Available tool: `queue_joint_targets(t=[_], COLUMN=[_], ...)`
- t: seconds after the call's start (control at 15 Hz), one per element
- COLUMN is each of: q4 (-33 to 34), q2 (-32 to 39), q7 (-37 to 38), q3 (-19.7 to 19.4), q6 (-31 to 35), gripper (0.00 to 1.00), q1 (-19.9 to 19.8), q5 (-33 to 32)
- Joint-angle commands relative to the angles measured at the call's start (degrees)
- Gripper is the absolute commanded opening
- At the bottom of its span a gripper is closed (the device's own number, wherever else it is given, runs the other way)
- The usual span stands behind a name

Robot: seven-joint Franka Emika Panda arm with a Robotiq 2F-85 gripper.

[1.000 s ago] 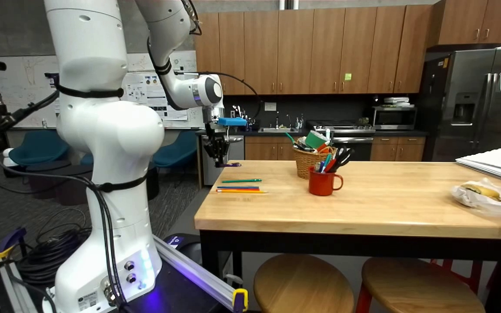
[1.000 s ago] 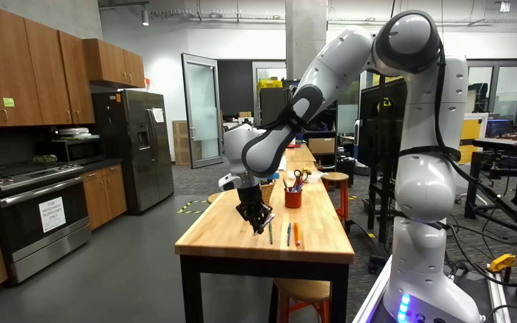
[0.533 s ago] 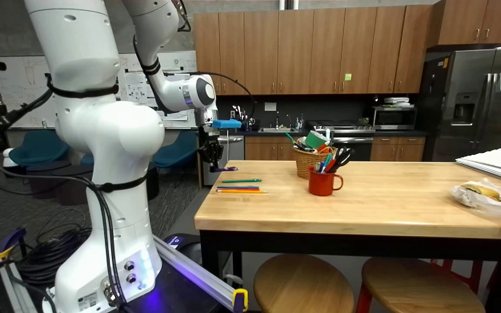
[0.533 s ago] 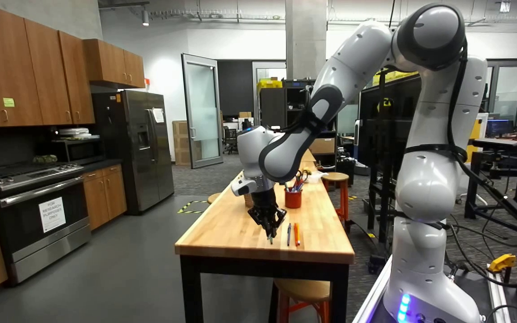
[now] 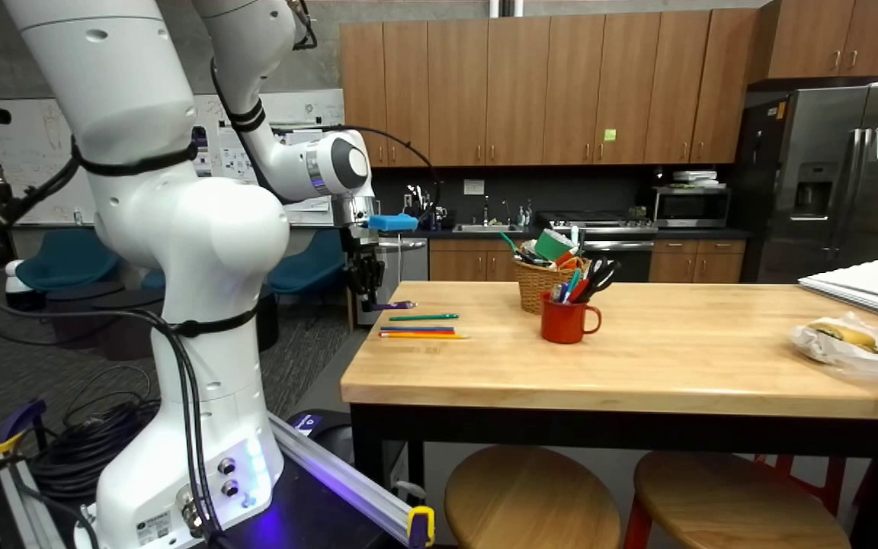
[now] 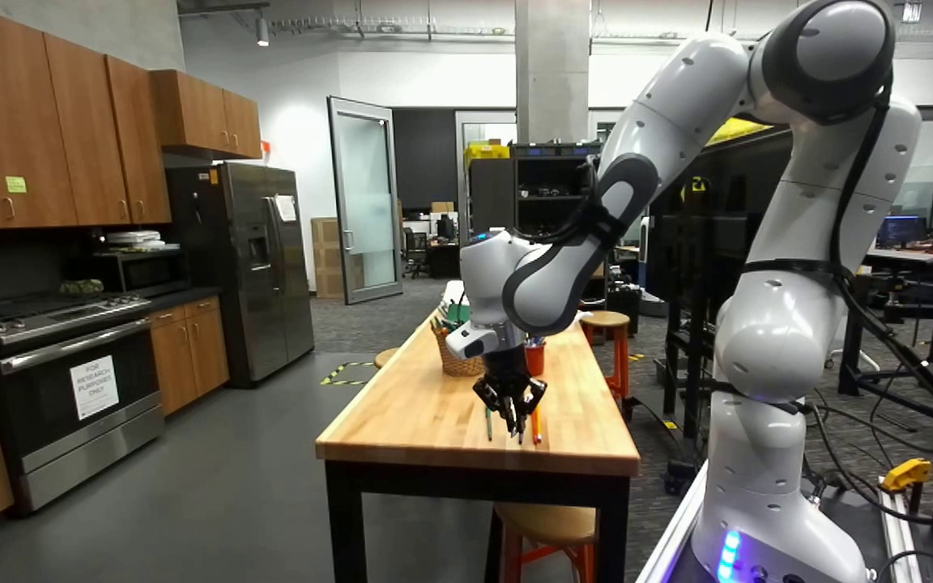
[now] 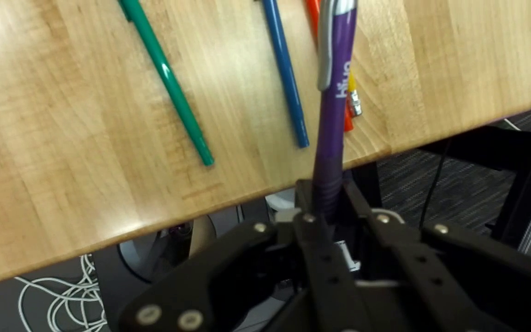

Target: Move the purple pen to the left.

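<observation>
Carry in progress, I judge. I have the gripper [image 7: 327,196] pinched narrow on the purple pen [image 7: 332,115], taken near one end, the rest of its length projecting over the wooden table [image 7: 85,161].

Change over the last second: gripper and purple pen have crossed from the far side of the green pen [image 7: 172,85] to the blue pen [image 7: 286,69]. Grasp has survived the sideways shift; nothing set down yet. Whose left the task means I cannot tell, so direction unverified.

Places, all by the blue pen: purple pen just beside it in my wrist view, on the side of the red-orange pen [image 7: 348,122] and yellow pencil [image 7: 355,103], partly covering both, so probably above them; exact height unclear. The table's short edge runs just past the blue pen's end, and the gripper hangs outside it. Releasing here could tip the purple pen off or onto its neighbours. Widest bare wood lies beyond the green pen; a lesser patch past the yellow pencil. The red mug [image 5: 562,323] stands well apart, farther along.
</observation>
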Motion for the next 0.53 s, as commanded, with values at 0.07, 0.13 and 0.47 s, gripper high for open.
queue_joint_targets(t=[0.07, 0.13, 0.47], q4=[-0.89, -0.69, -0.41], q2=[-2.86, -3.07, -2.86], q7=[-5.04, -6.16, -11.10], q3=[-3.08, -3.61, -6.13], q6=[0.68, 0.69, 1.92], gripper=[0.04, 0.04, 0.04], q1=[0.46, 0.25, -0.15], q5=[-2.01, -2.40, -3.37])
